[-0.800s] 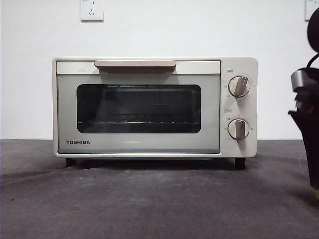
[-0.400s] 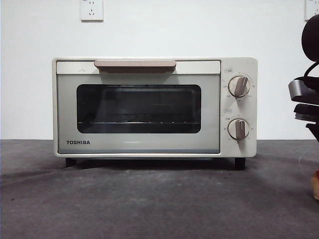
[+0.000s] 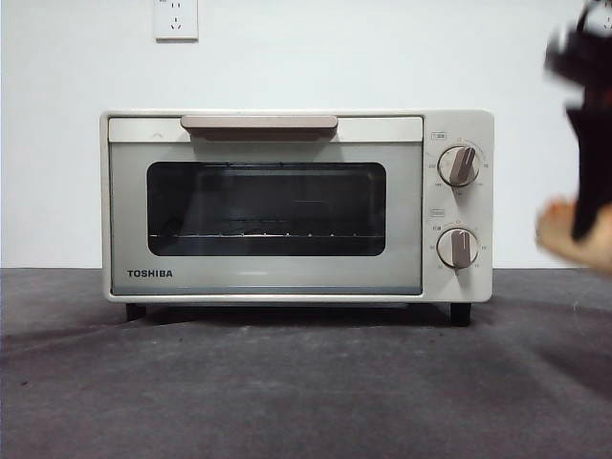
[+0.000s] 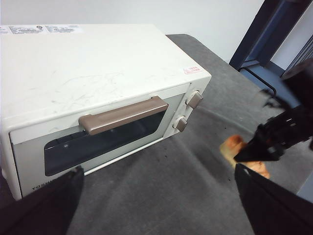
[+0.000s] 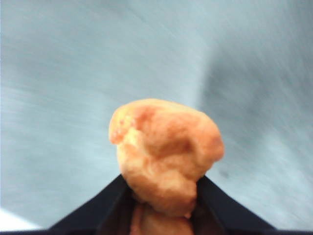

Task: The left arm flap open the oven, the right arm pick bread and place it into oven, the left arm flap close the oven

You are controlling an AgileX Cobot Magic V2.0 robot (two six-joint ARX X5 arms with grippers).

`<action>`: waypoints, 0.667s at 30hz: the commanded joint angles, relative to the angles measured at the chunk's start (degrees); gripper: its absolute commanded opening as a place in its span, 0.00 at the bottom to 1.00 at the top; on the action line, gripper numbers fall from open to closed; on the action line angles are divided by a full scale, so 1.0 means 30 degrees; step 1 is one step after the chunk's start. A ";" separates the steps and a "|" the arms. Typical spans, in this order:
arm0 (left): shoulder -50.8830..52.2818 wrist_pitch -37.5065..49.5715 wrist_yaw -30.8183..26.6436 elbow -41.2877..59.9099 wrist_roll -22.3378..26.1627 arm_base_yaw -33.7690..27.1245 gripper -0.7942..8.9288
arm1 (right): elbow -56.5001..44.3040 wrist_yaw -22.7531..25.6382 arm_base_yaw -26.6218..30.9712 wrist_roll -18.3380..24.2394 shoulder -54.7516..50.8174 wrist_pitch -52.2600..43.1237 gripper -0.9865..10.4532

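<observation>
The cream TOSHIBA oven (image 3: 296, 206) stands on the table with its door shut and the tan handle (image 3: 258, 122) at the top. To its right, level with the lower knob, the blurred right gripper (image 3: 585, 225) is shut on the golden bread (image 3: 564, 234) and holds it clear of the table. The right wrist view shows the bread (image 5: 166, 152) pinched between the right gripper (image 5: 164, 196) jaws. The left gripper (image 4: 156, 171) hangs open above and in front of the oven (image 4: 88, 73), near its handle (image 4: 124, 114). That view also shows the bread (image 4: 232, 147).
A grey mat (image 3: 287, 382) covers the table in front of the oven. A white wall with a socket (image 3: 176, 19) rises behind. A dark door frame (image 4: 264, 34) stands beyond the table's right side.
The right gripper has risen from low at the right edge, carrying the bread up off the table and slightly toward the oven. The oven door stays shut.
</observation>
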State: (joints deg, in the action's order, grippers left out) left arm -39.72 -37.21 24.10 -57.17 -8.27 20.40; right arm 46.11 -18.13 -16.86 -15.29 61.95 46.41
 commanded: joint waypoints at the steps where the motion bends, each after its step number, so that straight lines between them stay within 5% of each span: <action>1: -0.0138 0.0175 0.0036 -0.0430 0.0029 0.0102 0.44 | 0.0277 -0.1005 -0.0087 -0.0073 -0.1756 -0.0029 0.20; 8: -0.0780 0.0182 0.0036 -0.0430 0.0022 0.0102 0.11 | 0.0277 -0.2463 -0.0087 0.0175 -0.6681 -0.0124 0.20; 20: -0.6105 -0.0080 0.0029 -0.1821 0.1056 0.0605 0.10 | 0.0277 -0.2951 -0.0087 -0.1515 -1.2633 -0.0474 0.20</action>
State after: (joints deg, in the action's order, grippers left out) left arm -56.36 -37.89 24.03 -60.69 -6.94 21.74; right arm 46.13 -26.98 -16.86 -18.63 24.18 45.65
